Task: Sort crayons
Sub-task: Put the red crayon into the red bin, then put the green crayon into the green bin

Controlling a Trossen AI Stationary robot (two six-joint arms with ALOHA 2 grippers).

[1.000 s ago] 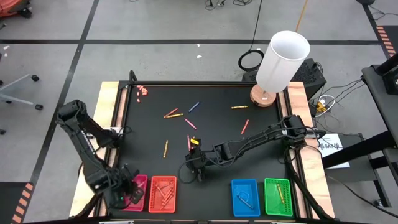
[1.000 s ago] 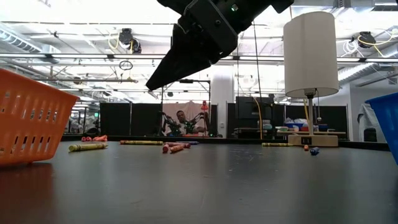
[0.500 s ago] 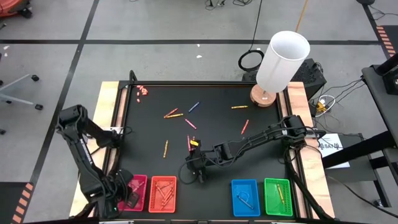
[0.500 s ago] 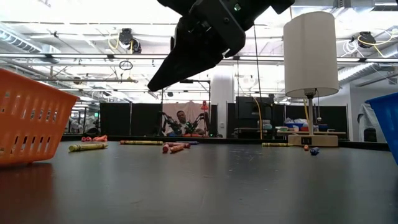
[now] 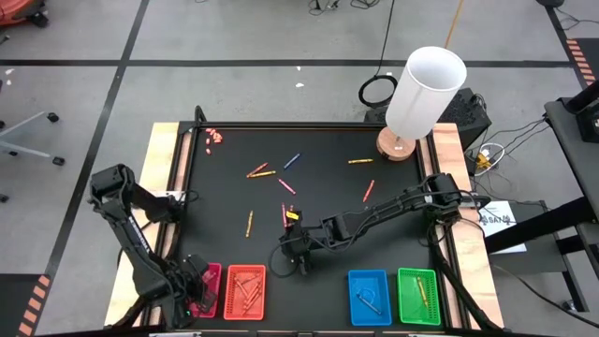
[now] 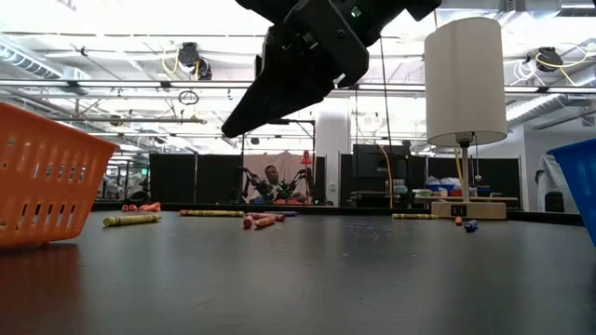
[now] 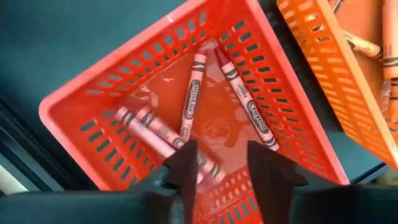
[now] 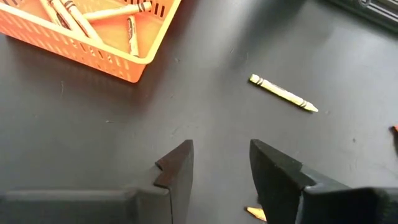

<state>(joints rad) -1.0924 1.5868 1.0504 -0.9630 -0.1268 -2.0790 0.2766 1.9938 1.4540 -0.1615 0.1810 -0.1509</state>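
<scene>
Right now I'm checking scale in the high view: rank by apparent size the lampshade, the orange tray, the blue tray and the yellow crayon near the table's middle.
1. Lampshade, largest.
2. Orange tray and blue tray: look alike, unranked.
3. Yellow crayon, smallest.

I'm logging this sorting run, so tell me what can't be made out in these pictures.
- Pink tray, high view: the left gripper covers its crayons.
- Orange tray, right wrist view: cut by the picture's edge.
- Right wrist view: an orange bit shows behind the fingers; what it is, unclear.
</scene>
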